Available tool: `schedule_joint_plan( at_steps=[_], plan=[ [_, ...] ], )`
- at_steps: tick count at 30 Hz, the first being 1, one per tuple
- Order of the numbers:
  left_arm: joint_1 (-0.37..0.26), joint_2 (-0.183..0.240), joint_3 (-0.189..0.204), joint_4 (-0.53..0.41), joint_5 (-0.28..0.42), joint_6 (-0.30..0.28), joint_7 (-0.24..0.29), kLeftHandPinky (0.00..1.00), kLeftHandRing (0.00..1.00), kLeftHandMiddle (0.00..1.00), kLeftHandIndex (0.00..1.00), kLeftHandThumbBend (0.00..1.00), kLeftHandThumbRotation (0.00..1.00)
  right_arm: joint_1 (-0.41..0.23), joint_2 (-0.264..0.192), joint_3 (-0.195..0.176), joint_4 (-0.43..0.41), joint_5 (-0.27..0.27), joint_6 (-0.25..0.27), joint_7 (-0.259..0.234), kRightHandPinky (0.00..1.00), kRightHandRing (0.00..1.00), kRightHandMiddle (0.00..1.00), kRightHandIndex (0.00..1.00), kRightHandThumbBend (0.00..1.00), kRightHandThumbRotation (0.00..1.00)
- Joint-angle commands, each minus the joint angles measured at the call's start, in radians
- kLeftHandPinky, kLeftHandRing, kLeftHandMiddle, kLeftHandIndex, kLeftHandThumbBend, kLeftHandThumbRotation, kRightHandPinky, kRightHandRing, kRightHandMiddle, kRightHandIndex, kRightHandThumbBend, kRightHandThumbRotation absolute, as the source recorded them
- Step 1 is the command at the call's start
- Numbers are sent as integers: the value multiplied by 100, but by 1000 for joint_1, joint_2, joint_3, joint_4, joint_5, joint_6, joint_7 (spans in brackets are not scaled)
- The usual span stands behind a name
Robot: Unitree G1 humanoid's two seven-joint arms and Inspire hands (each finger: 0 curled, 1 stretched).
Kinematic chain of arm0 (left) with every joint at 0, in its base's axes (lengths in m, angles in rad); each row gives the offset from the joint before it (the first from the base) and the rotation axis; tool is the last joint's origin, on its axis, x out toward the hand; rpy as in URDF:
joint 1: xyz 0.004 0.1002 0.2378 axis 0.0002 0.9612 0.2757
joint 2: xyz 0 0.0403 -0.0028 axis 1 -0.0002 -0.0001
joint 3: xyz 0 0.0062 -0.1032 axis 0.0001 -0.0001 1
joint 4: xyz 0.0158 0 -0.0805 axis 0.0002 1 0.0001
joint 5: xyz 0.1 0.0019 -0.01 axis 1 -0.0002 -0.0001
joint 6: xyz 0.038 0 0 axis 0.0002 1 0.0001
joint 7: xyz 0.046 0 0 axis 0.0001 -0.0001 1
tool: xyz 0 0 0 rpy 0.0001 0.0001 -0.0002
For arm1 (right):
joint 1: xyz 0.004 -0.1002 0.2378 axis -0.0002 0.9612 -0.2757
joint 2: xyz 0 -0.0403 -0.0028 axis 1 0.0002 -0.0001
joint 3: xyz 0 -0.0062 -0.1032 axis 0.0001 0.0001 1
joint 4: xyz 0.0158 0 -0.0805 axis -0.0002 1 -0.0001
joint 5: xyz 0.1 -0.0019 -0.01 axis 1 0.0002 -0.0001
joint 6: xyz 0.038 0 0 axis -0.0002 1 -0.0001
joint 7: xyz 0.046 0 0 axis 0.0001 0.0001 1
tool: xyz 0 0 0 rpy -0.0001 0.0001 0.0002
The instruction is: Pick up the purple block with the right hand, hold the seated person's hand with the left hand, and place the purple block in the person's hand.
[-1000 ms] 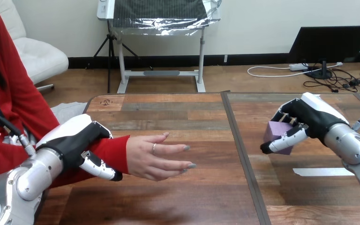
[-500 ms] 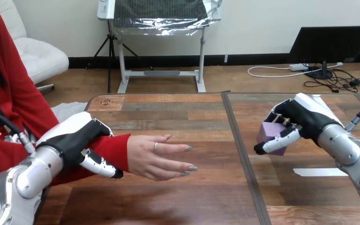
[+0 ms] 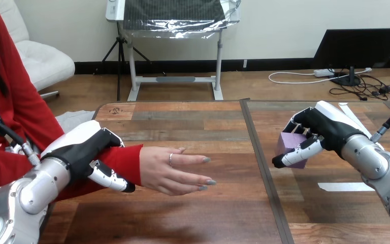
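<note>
Desk (image 3: 193,122) boards run across the head view, split by a dark seam (image 3: 264,168), with a white tape strip (image 3: 345,186) near the right arm. Bare wood and that seam lie between the person's hand (image 3: 175,170), stretched out flat, and the purple block (image 3: 287,145). This small matte cube hangs above the desk, clamped in the right robot hand (image 3: 327,127), whose fingers cover its right side. The left robot hand (image 3: 84,150) wraps round the person's red-sleeved wrist (image 3: 129,162).

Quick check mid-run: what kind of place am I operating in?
Probably a tabletop handover test station: a brown wooden plank table, a seated person's open hand held out over it, and a purple block gripped in the right robot hand.
</note>
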Motion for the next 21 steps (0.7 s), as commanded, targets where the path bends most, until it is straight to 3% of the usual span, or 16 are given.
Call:
schedule_joint_plan(
  at_steps=[1,21],
  plan=[
    [-185,-34,26,-33,-26,-32,50,20,27,36,42,70,0,-93,15,-25,-57,23,-41,-14,40,43,47,47,84,0],
    [-219,-79,-1,30,-11,-55,71,20,27,36,42,71,0,-104,40,-33,-77,39,-36,14,40,42,47,47,83,0]
  ],
)
